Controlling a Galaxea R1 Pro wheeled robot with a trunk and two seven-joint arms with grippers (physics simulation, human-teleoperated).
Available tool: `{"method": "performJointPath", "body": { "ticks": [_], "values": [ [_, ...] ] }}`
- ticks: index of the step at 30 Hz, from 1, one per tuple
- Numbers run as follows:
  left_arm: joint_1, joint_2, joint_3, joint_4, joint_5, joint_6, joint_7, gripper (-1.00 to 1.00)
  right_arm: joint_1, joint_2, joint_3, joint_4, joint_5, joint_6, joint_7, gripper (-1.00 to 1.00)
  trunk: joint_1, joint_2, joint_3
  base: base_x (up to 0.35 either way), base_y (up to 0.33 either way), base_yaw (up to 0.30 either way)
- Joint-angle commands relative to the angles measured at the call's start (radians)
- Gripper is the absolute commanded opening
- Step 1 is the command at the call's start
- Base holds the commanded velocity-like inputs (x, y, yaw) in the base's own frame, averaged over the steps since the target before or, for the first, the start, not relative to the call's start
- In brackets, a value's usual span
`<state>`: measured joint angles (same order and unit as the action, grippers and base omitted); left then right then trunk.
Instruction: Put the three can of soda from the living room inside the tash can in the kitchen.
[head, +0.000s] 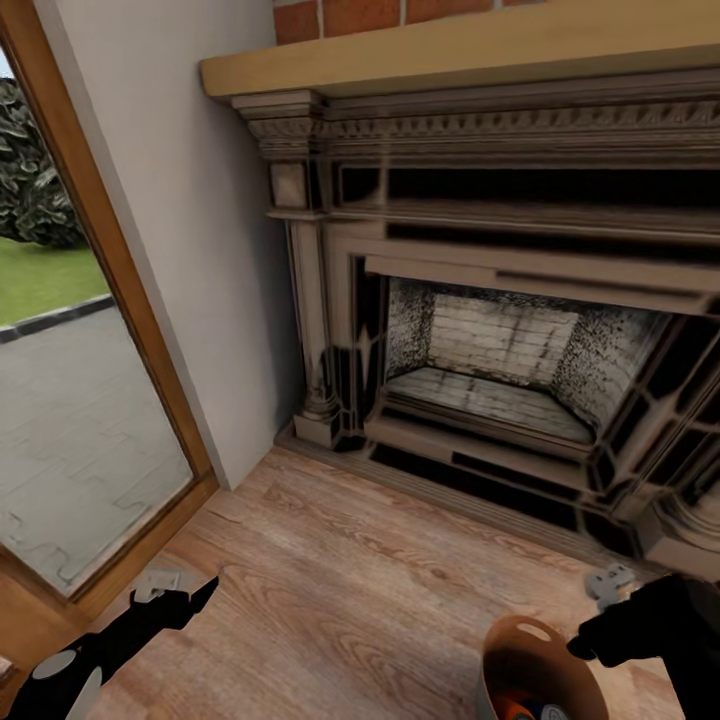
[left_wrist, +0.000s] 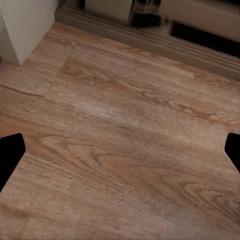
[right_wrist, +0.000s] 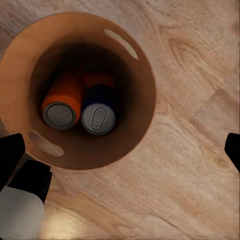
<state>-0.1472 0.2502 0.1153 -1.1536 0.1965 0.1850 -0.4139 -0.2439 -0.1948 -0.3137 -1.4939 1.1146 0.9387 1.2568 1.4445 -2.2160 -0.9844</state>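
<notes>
- Head view: one brick fireplace (head: 500, 370) with a tan mantel shelf (head: 460, 55) fills the upper right; pale wall (head: 190, 230) to its left, then one wood-framed glass door (head: 80, 400) giving onto paving and grass.
- Head view: pale wood floor (head: 380, 600) across the foreground.
- Head view: left claw (head: 190, 598) low at the left edge, black, above the floor; its gap cannot be judged from here.
- Head view: right claw (head: 590, 640) low at the right edge, just beside the rim of the tash can (head: 500, 650); whether they touch, cannot tell.
- Head view: one tash can, tan-brown inside, one oval handle hole visible near the rim; orange and blue colour shows at its bottom, count not readable here.
- Left wrist view: two black fingertips (left_wrist: 10, 157) at opposite edges of the frame, spread wide, nothing between them; bare floor below, fireplace base at the far side.
- Right wrist view: looking straight down into the tash can, which stands on the floor; two handle holes counted in its wall.
- Right wrist view: cans inside the bin: one orange can (right_wrist: 62, 105) with silver top, one dark blue can (right_wrist: 99, 112) with silver top, touching side by side; a second orange can (right_wrist: 100, 80) partly hidden behind the blue one. Count: three.
- Right wrist view: fingertips (right_wrist: 10, 155) at opposite edges, spread wide, gripping nothing.
</notes>
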Motion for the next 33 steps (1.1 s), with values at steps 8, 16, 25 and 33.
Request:
{"method": "performJointPath", "body": {
  "ticks": [8, 16, 25, 33],
  "values": [
    [0.001, 0.001, -0.018, 0.045, 0.002, -0.098, 0.031, 1.00, 0.123, 0.013, -0.026, -0.077, -0.008, -0.088, -0.056, 1.00, -0.031, 0.056, 0.012, 0.000, 0.000, 0.000],
    [0.002, 0.001, -0.020, 0.168, 0.003, -0.215, 0.031, 1.00, 0.152, 0.095, -0.211, -0.088, -0.009, -0.301, -0.066, 1.00, -0.061, 0.112, 0.025, 0.000, 0.000, 0.000],
    [0.045, 0.001, -0.020, 0.202, 0.003, -0.275, 0.029, 1.00, 0.159, 0.133, -0.300, -0.078, -0.008, -0.404, -0.072, 1.00, -0.096, 0.175, 0.038, 0.000, 0.000, 0.000],
    [0.079, 0.003, -0.022, 0.274, 0.002, -0.365, 0.025, 1.00, 0.188, 0.193, -0.399, -0.056, -0.011, -0.553, -0.169, 1.00, -0.127, 0.231, 0.051, 0.000, 0.000, 0.000]
  ]
}}
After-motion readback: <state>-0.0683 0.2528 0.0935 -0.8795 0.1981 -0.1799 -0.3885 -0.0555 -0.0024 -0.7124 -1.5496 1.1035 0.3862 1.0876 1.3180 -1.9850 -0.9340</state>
